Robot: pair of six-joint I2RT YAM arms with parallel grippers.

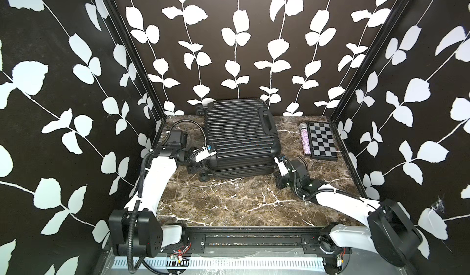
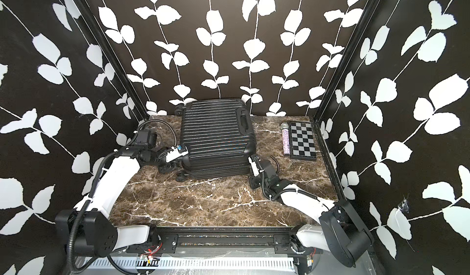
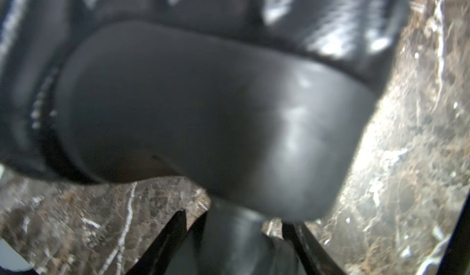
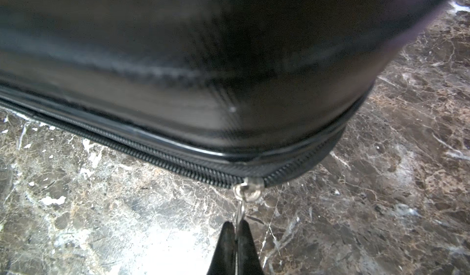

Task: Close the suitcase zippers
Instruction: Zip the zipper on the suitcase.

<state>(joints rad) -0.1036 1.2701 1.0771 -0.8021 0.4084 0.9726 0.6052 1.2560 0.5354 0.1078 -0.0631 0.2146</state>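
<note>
The black ribbed suitcase [image 1: 241, 133] [image 2: 216, 131] lies flat at the back middle of the marble table [image 1: 229, 205]. My left gripper [image 1: 201, 165] [image 3: 234, 219] is at the case's near left corner. Its two black fingers [image 3: 178, 235] sit either side of a black wheel [image 3: 229, 243] and hold it, below the blurred wheel housing [image 3: 203, 121]. My right gripper [image 1: 276, 159] [image 4: 237, 225] is at the near right corner, shut on the silver zipper pull [image 4: 240, 210]. The pull hangs from its slider [image 4: 248, 184] on the black zipper track [image 4: 178, 161] that runs round the rim.
At the back right, a flat black-and-white checkered box [image 1: 323, 140] lies with a glittery microphone [image 1: 305, 139] beside it. Leaf-patterned walls close the table on three sides. Bare marble stretches in front of the suitcase between my arms.
</note>
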